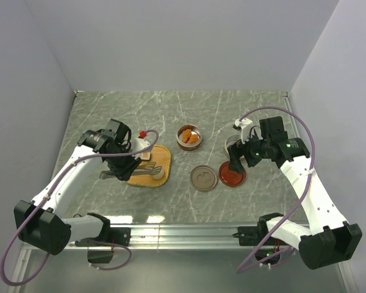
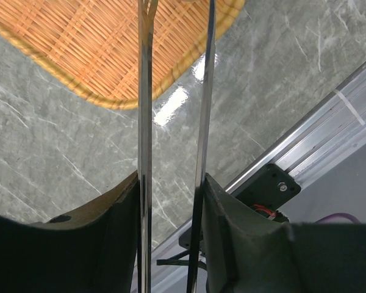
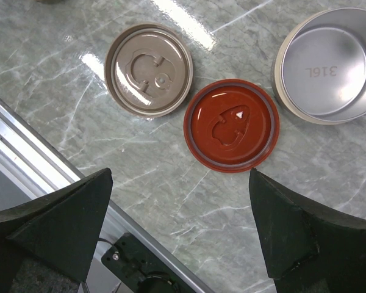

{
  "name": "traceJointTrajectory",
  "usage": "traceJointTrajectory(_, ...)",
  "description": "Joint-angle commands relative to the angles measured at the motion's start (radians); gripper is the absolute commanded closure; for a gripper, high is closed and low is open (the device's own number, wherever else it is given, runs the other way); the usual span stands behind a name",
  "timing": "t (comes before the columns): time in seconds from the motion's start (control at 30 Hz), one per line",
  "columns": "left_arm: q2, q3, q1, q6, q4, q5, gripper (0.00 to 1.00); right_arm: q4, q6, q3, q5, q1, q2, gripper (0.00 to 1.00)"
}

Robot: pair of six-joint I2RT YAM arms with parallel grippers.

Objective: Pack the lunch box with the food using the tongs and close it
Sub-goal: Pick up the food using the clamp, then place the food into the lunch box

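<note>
Grey-green marble counter (image 1: 244, 201), white walls (image 1: 171, 43). Left fingers (image 2: 232, 244) pinch tongs (image 2: 144, 122) over woven tray (image 2: 85, 49), frame left. Right fingers (image 3: 55, 226) gape, empty, above red lid (image 3: 232, 125), tan lid (image 3: 147, 70), steel tin (image 3: 329, 64). Nuggets (image 1: 190, 138) in round tin (image 1: 180, 130), centre.

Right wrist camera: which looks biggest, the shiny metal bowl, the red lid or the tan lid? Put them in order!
1. The metal bowl looks biggest, even though the picture's edge cuts part of it off.
2. The red lid and the tan lid look nearly the same size, so I can't rank them.
</note>
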Motion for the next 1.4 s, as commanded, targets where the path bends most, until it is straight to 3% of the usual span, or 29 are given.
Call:
traceJointTrajectory(0.0, 0.005, 0.002, 0.004, 0.023, 0.015, 0.012, 0.57, 0.000, -0.007, 0.027, -0.003, -0.007, 0.006, 0.00)
traceJointTrajectory(0.13, 0.005, -0.001, 0.004, 0.023, 0.012, 0.014, 0.60, 0.001, -0.007, 0.027, -0.006, -0.009, 0.009, 0.00)
traceJointTrajectory(0.53, -0.001, 0.082, 0.004, 0.005, -0.028, 0.034, 0.87, 0.007, -0.006, 0.040, -0.006, -0.009, 0.025, 0.00)
traceJointTrajectory(0.8, 0.091, 0.324, -0.011, -0.017, -0.049, 0.025, 0.98, 0.038, 0.031, 0.062, 0.012, -0.010, 0.022, 0.00)
traceJointTrajectory(0.93, 0.180, 0.462, -0.085, -0.032, -0.025, -0.030, 0.99, 0.084, 0.079, 0.068, 0.034, -0.024, 0.011, 0.00)
traceJointTrajectory(1.1, 0.348, 0.663, -0.189, -0.081, 0.033, -0.066, 1.00, 0.130, 0.157, 0.093, 0.035, -0.125, 0.015, 0.00)
traceJointTrajectory(1.37, 0.588, 0.915, -0.313, -0.147, 0.112, -0.015, 1.00, 0.167, 0.252, 0.096, -0.115, -0.375, 0.048, 0.00)
